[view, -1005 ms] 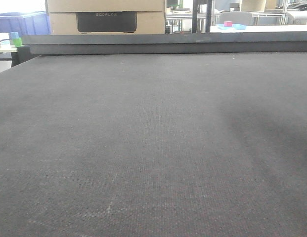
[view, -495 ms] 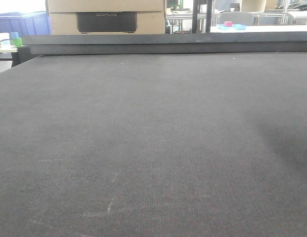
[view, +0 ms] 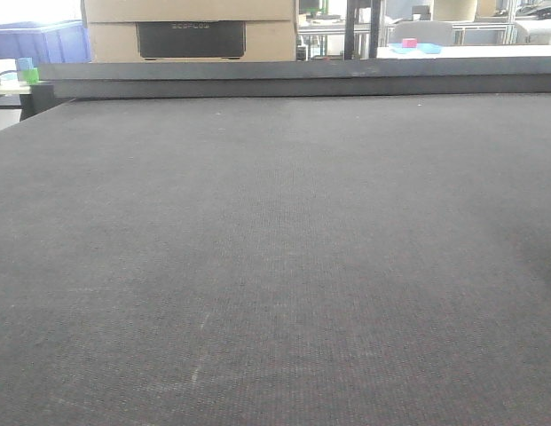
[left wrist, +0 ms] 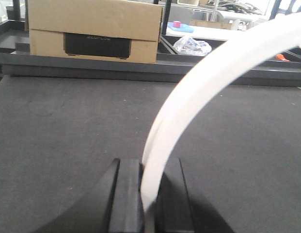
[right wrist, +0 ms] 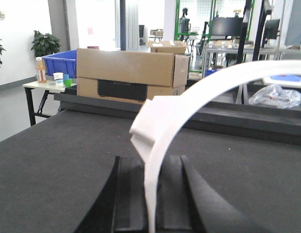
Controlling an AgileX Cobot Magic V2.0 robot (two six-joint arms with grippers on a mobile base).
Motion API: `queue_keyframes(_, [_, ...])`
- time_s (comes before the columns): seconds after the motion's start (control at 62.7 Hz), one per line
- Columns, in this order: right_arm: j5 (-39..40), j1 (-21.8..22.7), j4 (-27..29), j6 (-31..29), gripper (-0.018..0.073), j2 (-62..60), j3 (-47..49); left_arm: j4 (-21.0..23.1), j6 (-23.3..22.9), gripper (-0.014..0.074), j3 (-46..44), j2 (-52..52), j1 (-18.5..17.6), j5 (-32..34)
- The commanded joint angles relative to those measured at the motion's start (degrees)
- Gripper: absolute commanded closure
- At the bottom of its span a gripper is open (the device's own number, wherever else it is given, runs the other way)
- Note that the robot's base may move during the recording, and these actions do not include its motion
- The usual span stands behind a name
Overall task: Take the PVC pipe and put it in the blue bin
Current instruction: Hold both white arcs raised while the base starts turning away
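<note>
Status: grab looks done, drop-off not. On the left wrist view, left gripper (left wrist: 149, 167) is clamped on PVC pipe (left wrist: 203, 80). The white strip is pinched between both dark fingers (left wrist: 126, 194) and arcs up and away to their right.

Same picture for right gripper (right wrist: 152, 165): jaws closed in on PVC pipe (right wrist: 189, 97), which rises between them and bends off right, with a notched end just above the fingertips. Cannot tell whether that's one piece or two.

Target blue bin (right wrist: 60, 60) sits far ahead of right gripper, off to its left, behind cardboard box (right wrist: 126, 68). It is well apart from the pipe, inside not visible. Front view shows only bare table mat (view: 275, 266), no arms, no pipe.

Left to do, my read: carry across the mat, get over the bin, release.

Text: black unit (view: 191, 40) inside the box has faint lettering that looks like ECOFLOW, not sharp enough to swear by. No other readable labels.
</note>
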State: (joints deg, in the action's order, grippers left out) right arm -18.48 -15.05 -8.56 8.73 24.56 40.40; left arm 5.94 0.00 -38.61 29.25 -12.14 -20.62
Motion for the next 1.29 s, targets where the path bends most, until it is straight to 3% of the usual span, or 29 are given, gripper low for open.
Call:
queue_keyframes(0.0, [0.4, -0.1, -1.1, -0.5, 0.0727, -0.5, 0.2, 0.5, 0.0, 0.0707, -0.4, 0.7, -1.4, 4.2])
queue_keyframes(0.255, [0.0, -0.1, -0.4, -0.5, 0.0727, -0.5, 0.2, 0.5, 0.0, 0.0707, -0.4, 0.7, -2.0, 12.5])
queue_keyframes(1.276, [0.0, -0.1, -0.4, -0.5, 0.0727, -0.5, 0.2, 0.5, 0.0, 0.0707, -0.4, 0.7, -1.9, 12.6])
